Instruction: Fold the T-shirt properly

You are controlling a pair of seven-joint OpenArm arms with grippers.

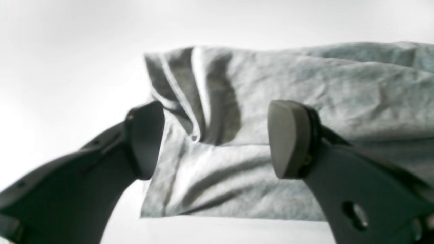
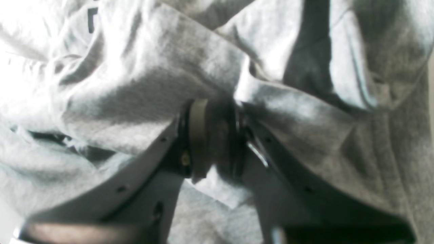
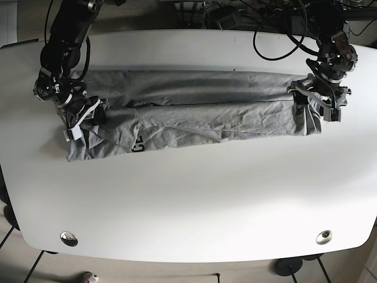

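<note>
Here, the lengthwise fold of the T-shirt (image 3: 194,115) looks midway, one end gripped and the other free.
The grey shirt lies as a long band across the far half of the white surface (image 3: 188,200). The right gripper (image 2: 212,135), at the scene's left end, has its jaws pinching bunched cloth; the left gripper (image 1: 213,139) hangs over the right end, jaws spread. Next, that one likely needs to close on the hem.

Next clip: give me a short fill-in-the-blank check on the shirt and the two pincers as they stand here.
1. The grey T-shirt lies on a ____ table.
2. The right pincer is ____ on the shirt's fabric.
3. The left pincer is ____, with nothing between its fingers.
4. In the base view, the shirt stretches lengthwise between the two ____.

Missing words: white; shut; open; pincers
</note>
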